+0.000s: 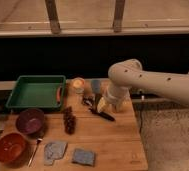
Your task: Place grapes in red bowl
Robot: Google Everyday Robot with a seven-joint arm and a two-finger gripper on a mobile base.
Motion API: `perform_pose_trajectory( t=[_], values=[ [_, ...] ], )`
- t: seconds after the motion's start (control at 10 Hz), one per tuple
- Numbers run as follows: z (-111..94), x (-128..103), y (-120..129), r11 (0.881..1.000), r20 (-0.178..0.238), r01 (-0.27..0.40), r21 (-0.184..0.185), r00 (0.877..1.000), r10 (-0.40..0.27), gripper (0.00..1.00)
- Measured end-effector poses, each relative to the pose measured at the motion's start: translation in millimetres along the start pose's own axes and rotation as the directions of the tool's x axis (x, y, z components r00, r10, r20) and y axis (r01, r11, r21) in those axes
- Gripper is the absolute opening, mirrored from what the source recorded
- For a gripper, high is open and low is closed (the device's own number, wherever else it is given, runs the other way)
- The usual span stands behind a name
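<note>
The grapes [69, 120], a dark reddish-purple knobbly bunch, lie lengthwise on the wooden table left of centre. The red bowl [10, 147] sits at the table's front left corner and looks empty. My gripper [96, 106] hangs well above the table at the end of the white arm, right of the grapes and about a bowl's width from them. It is far from the red bowl. Nothing that I can make out is held in it.
A dark purple bowl [30, 121] stands between the red bowl and a green tray [36, 92] at the back left. A small pale cup [78, 85] and a grey-blue item [95, 86] are at the back. A utensil [34, 150], grey cloth [54, 150] and blue sponge [83, 156] lie in front.
</note>
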Motion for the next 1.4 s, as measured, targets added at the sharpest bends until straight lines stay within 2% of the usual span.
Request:
perform_pose_trajectory(
  t=[1.0, 1.2, 1.4],
  values=[
    [-0.9, -0.3, 0.5, 1.0, 0.002, 0.005, 0.007, 1.0, -0.005, 0.62],
    [0.6, -1.4, 16.6, 0.997, -0.005, 0.074, 0.019, 0.997, -0.074, 0.62],
    [9.1, -10.8, 52.4, 0.984, -0.018, 0.175, 0.034, 0.985, -0.174, 0.62]
  ],
)
